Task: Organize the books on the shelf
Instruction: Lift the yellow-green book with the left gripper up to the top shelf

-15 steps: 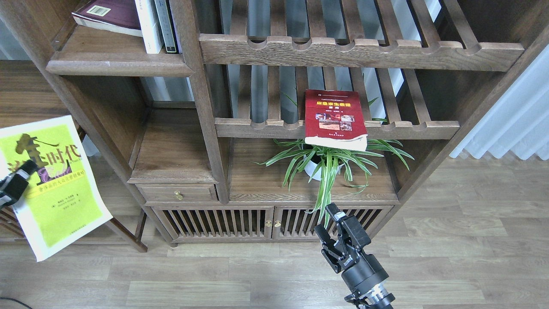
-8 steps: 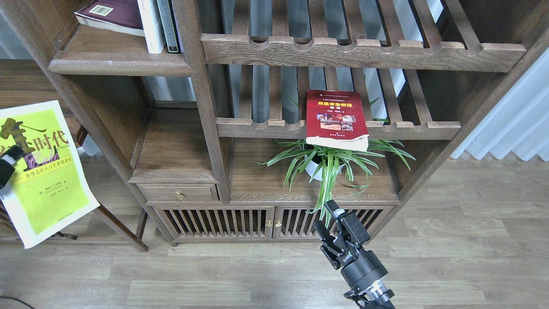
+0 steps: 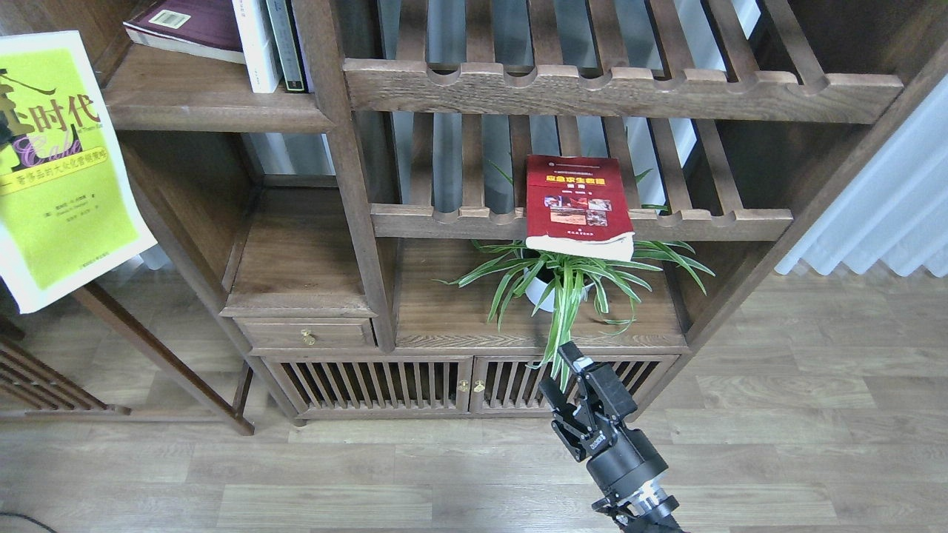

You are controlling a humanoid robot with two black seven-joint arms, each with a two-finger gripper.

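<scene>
The yellow-green book (image 3: 63, 163) hangs in the air at the far left, level with the shelf (image 3: 215, 111), and its left side is cut off by the view's edge. My left gripper is out of view. The maroon book (image 3: 194, 24) lies flat on the shelf at the top left. The red book (image 3: 578, 201) lies on the lower slatted rack and overhangs its front rail. My right gripper (image 3: 561, 374) is open and empty, low in front of the cabinet doors, well below the red book.
Thin white (image 3: 255, 44) and dark (image 3: 286, 43) books stand upright on the shelf beside the maroon book. A spider plant (image 3: 563, 285) in a white pot sits under the red book. A brass-knobbed drawer (image 3: 308, 334) is at lower left. A curtain (image 3: 881, 200) hangs at the right.
The yellow-green book has risen and shifted left, from drawer height up to shelf height. My left gripper has left the view. My right gripper has barely moved.
</scene>
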